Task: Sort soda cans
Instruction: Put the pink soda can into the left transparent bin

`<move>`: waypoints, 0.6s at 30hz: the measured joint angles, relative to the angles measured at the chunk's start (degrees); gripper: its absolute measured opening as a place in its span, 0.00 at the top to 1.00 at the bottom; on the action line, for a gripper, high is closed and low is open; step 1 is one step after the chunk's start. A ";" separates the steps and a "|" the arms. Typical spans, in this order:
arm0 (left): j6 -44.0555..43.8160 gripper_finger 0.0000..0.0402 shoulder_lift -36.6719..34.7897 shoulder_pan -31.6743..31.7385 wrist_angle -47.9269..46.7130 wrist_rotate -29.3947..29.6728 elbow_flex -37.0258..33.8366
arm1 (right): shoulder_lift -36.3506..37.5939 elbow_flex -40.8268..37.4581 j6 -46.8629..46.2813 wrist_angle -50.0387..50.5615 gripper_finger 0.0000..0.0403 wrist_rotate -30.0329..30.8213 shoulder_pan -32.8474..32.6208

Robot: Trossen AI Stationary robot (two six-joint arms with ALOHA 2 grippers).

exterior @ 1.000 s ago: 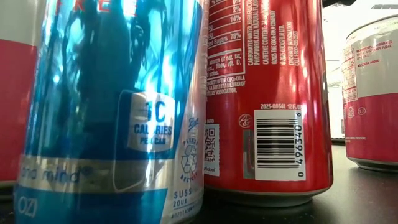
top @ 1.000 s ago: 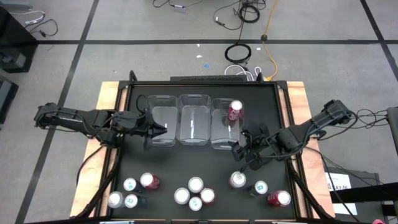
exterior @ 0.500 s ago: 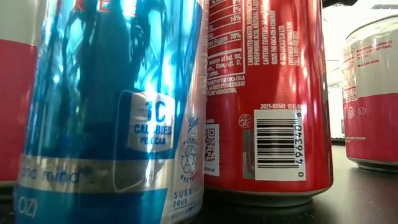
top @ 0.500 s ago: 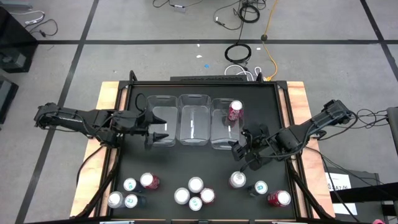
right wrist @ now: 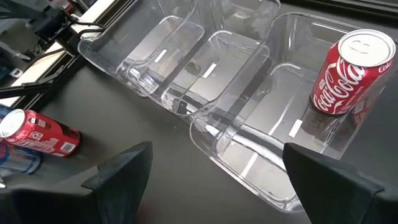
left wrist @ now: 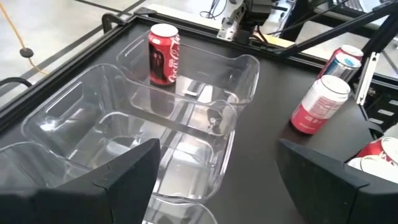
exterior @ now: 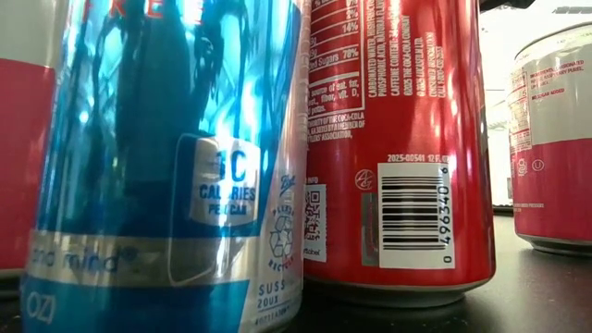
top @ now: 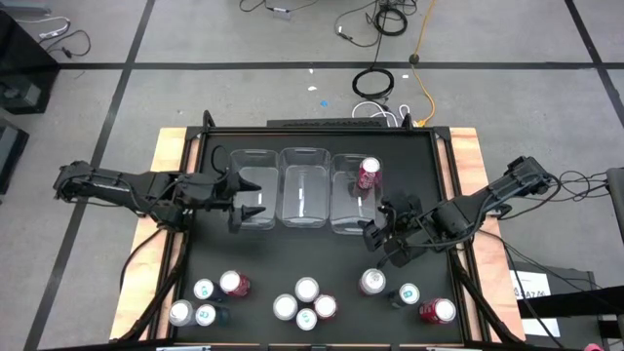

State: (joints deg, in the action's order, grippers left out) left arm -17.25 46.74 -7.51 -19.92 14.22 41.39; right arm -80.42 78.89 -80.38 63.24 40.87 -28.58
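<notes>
Three bins (top: pixel 304 187) stand side by side at the back of the surface (top: pixel 292 258), one can (top: pixel 368 174) upright in the rightmost bin. The remaining cans (top: pixel 306 300) stand along the front edge. The left claw (top: pixel 246 207) sits beside the leftmost bin, the right claw (top: pixel 375 237) in front of the rightmost.

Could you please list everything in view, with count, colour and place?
Bins: three, clear, side by side at the table's far half.
Can in bin: one, red, upright in the bin on the right arm's side.
Loose cans: about eleven, red, pinkish-red or silver-blue, standing along the near edge.
Table: one, black top, wooden border.
Cables: several, on the floor beyond.
Left claw: open, by the left-side bin.
Right claw: open, near the right-side bin.
</notes>
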 joint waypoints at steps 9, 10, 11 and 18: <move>-0.18 0.19 0.22 0.00 -0.04 0.86 0.00 | -0.81 0.00 1.69 0.03 0.12 -0.70 0.00; -0.27 0.19 0.22 0.00 -0.02 0.88 0.00 | -0.89 0.00 1.50 0.03 0.12 -0.73 0.00; -0.27 0.19 0.22 0.00 0.06 0.89 0.00 | -1.01 0.00 1.48 -0.01 0.12 -0.76 0.00; -0.27 0.19 0.22 0.00 -0.33 2.32 0.00 | -1.14 0.00 2.05 0.23 0.12 -2.33 0.07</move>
State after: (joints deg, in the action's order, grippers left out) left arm -17.52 46.96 -7.51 -20.25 16.54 41.39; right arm -81.56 78.89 -78.33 63.47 38.54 -28.51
